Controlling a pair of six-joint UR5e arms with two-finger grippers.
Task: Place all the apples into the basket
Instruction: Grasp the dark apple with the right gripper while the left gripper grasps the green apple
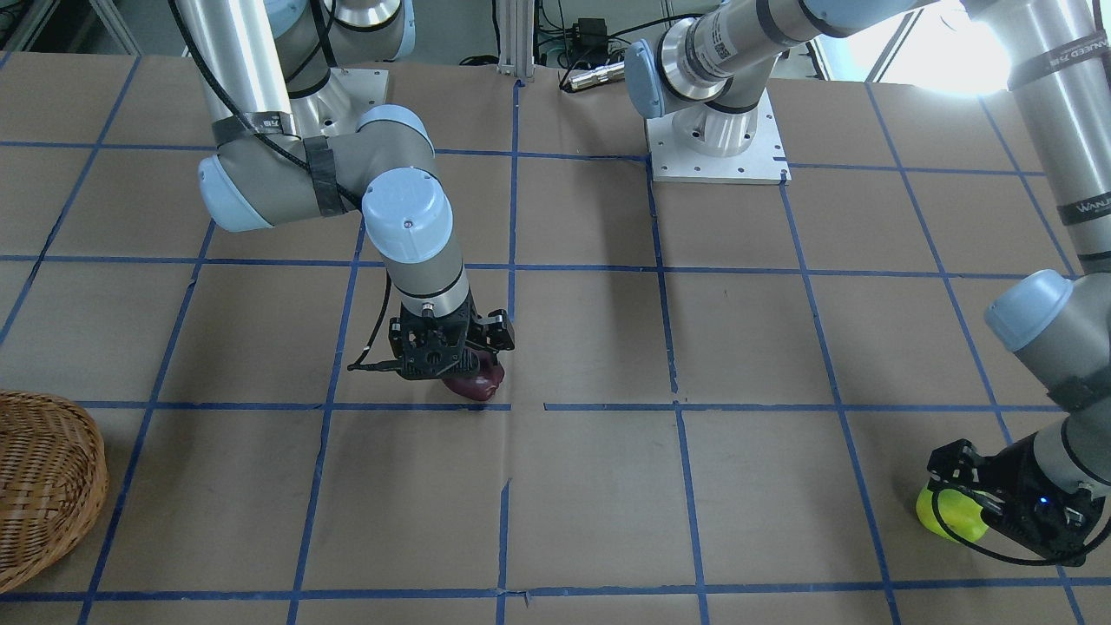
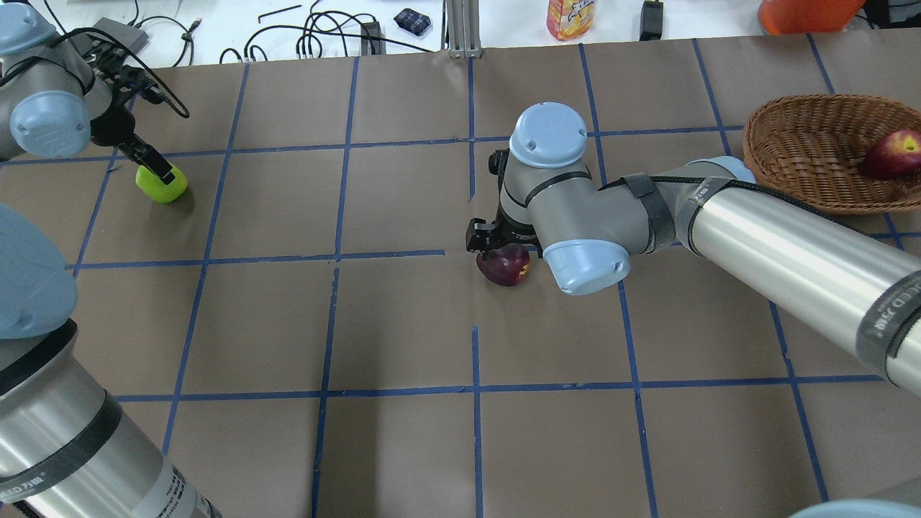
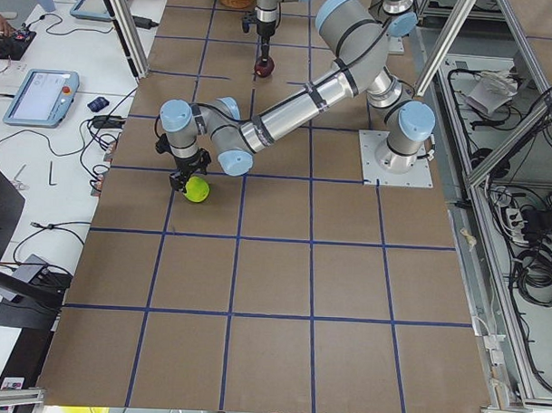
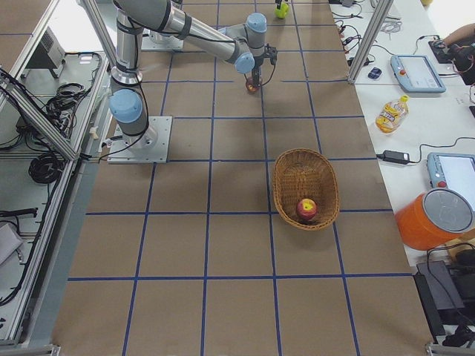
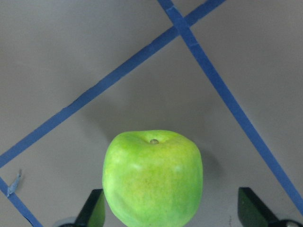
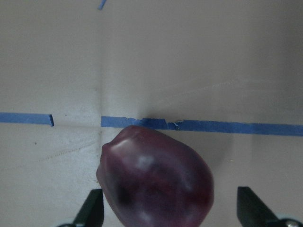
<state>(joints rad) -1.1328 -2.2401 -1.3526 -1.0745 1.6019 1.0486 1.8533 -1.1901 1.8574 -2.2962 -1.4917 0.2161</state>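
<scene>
Brown paper-covered table [image 2: 403, 324] gridded with blue tape [image 2: 388, 391], white workbench [image 4: 438, 119] alongside.

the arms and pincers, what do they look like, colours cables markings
Both arms are silver tubes with grey joints and pale blue caps. The right arm has black tape bands and a thin black cable; the left arm has black bands with white lettering. The left pincer and right pincer are black, each two-fingered.
</scene>
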